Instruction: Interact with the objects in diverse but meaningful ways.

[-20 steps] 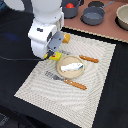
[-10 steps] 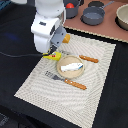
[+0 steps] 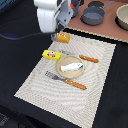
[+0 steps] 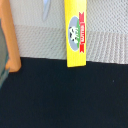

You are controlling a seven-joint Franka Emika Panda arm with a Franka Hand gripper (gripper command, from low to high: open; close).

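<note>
Showing only wrist-side: yellow box's red mark; gripper state indiscernible.

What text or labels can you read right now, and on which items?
Yellow box: a grey oval emblem and a red band with small white lettering, too blurred to read in the wrist view.
Same yellow box in the exterior view: only a red mark, no legible text.
Nothing else shows any writing.

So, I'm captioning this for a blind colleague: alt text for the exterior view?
A white robot arm hangs over a beige placemat holding a yellow box, a bread loaf and a plate with a toy fish, flanked by cutlery; grey pots behind.
</note>
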